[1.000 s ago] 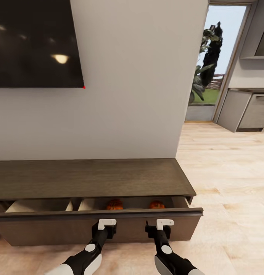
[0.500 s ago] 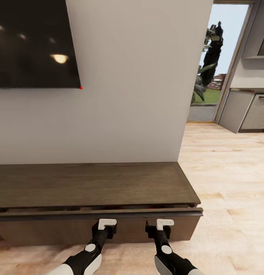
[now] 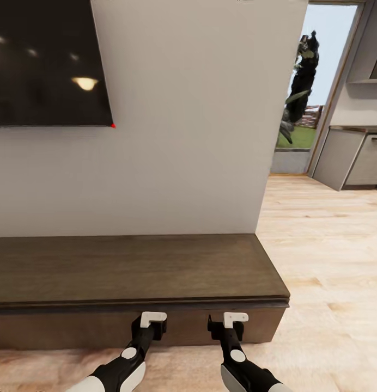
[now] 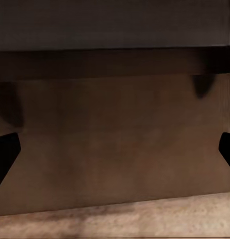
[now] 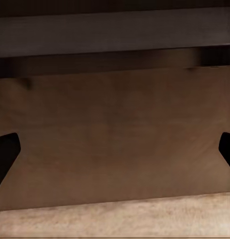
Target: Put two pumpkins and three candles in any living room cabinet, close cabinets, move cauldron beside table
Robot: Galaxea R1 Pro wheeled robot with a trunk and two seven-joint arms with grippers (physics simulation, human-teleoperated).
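Drawer front of the cabinet (image 3: 128, 267) had gone flush since earlier, pumpkins shut inside. Left gripper (image 3: 153, 325) and right gripper (image 3: 230, 324), fingers spread, empty, pressed against it.

A flat, dark brown wooden drawer front (image 4: 119, 139) of the low cabinet is seen close up across the middle of the frame. Above it, a shadowed recess and the darker overhanging edge of the cabinet top (image 4: 115, 25) are seen along the upper part. Two black fingertips (image 4: 5, 154) of the left gripper (image 4: 115, 152) are seen at the left and right edges, set wide apart. A strip of pale wooden floor (image 4: 124, 221) is seen along the bottom.
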